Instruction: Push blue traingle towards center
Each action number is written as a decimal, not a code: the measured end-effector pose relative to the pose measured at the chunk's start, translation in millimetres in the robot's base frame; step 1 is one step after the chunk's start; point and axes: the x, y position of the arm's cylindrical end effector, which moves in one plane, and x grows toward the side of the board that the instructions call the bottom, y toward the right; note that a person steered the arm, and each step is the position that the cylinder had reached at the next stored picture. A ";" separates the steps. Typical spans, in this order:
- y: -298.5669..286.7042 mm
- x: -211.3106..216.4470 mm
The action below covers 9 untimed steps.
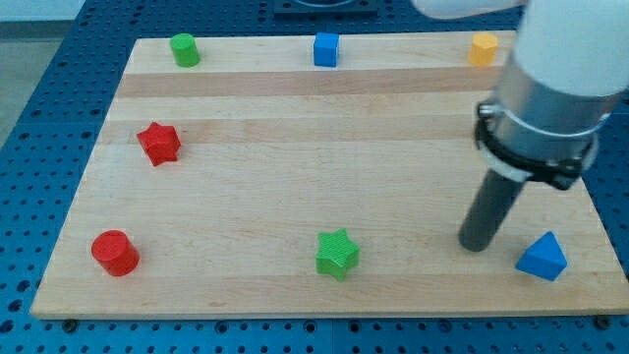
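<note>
**Blue triangle at the near corner, tip on its centre side**

Wooden worktop [295, 108], pale planks, on a blue perforated bench. No fingers on this rig: only a straight dark rod, so nothing opens, closes or grips. My tip [477, 246] rests on the wood.

- Blue triangle [543, 258]: just beside my tip, toward the view's right and slightly lower. A thin gap seems to show; contact uncertain.
- Judgement: my tip sits between the triangle and the centre, the wrong side for pushing inward. It likely needs to go round to the far, right side first.
- Green star [338, 254]: well to the tip's left, near the bottom edge.
- Red cylinder [115, 253], red star [158, 144]: far left of the tip.
- Green cylinder [184, 49], blue cube [326, 49], orange block [483, 48]: along the top edge, well apart from the tip; orange shape unclear.
- Blocks ring the edges, probably a scattered start layout.

No brands, labels or writing legible.
</note>
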 end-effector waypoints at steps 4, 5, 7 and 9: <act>25.8 63.8; 57.8 61.9; 90.4 40.4; 65.8 9.2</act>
